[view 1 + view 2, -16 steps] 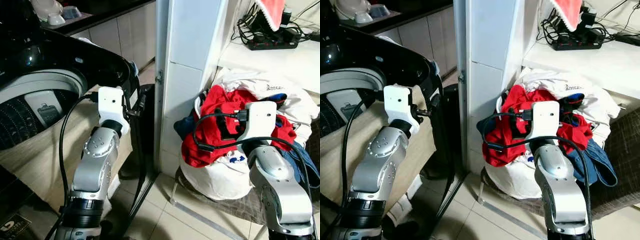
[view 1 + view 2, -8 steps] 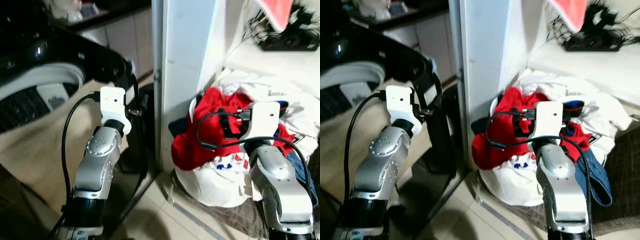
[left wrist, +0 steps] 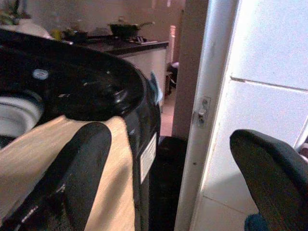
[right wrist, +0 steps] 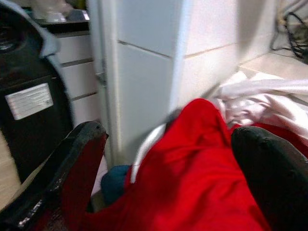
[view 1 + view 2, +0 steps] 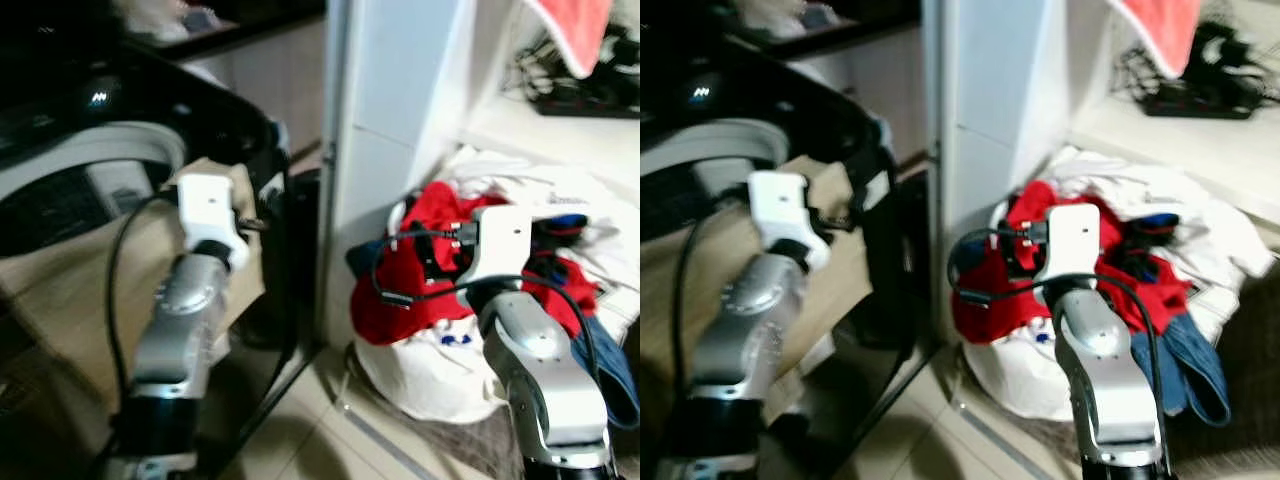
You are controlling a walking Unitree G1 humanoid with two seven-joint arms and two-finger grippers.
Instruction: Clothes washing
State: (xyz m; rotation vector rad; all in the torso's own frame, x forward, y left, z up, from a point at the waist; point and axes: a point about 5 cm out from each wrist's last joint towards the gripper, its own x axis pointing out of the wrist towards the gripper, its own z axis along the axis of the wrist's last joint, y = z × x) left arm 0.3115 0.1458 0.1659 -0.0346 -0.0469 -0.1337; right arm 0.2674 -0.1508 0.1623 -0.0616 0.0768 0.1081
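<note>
- Over the last second our whole head view slid and blurred, so we judged the camera had turned; the laundry pile (image 5: 500,250) itself had not shifted.
- Our right claw (image 4: 163,168) hung spread wide just over the red garment (image 4: 192,159) atop that pile, holding nothing, so the pick-up was not yet made.
- Our left claw (image 3: 163,183) was also apart and empty, beside the washing machine (image 3: 96,91) with its beige cloth (image 5: 80,290).
- Blur hid the pile's lower clothes; the drum opening was cut off.
</note>
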